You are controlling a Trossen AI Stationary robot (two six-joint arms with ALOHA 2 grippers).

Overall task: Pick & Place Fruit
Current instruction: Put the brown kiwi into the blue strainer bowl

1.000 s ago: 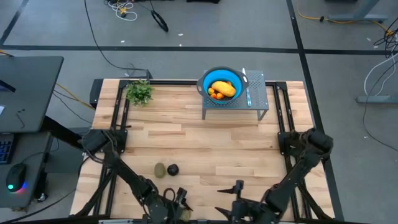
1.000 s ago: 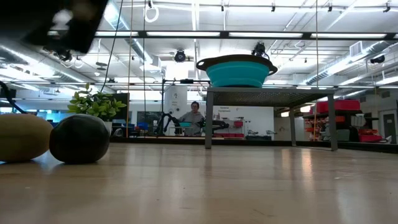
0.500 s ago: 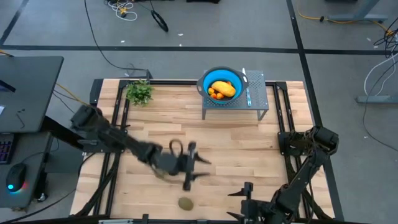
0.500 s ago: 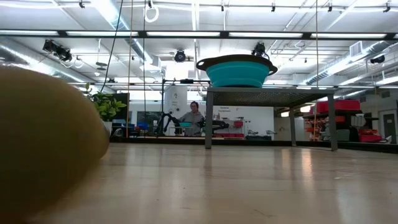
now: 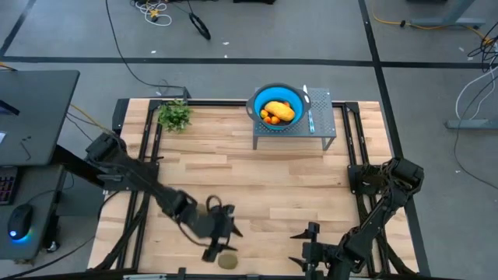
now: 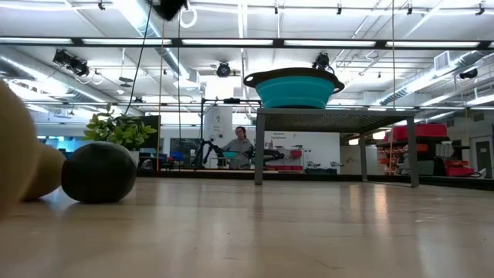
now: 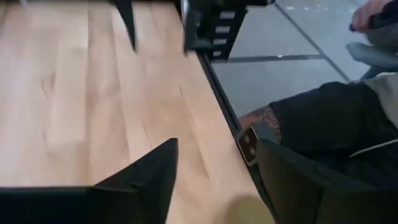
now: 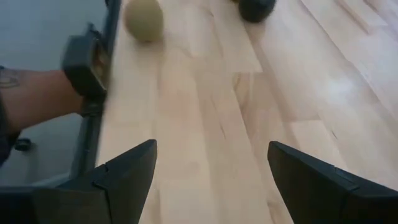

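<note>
Olive-green fruit (image 5: 228, 261) at the counter (image 5: 296, 187) edge is hovered over by the left claw (image 5: 216, 237), fingers apart; descent and closing are judged next, while the right claw (image 5: 307, 247), also apart, waits nearby.

bench (image 5: 257, 179) – pale wood planks | plant sprig (image 5: 175, 115) at a far corner | blue bowl (image 5: 278, 105) on grey stand (image 5: 320, 124) (striped strip (image 5: 310, 118) beside it) | person (image 6: 241, 144) seated beyond

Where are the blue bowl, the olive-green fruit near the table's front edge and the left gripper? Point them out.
blue bowl (image 5: 277, 99): high view, inner rim.
olive-green fruit (image 5: 228, 262): high view, its top.
left gripper (image 5: 221, 234): high view, between its open fingers.
</note>
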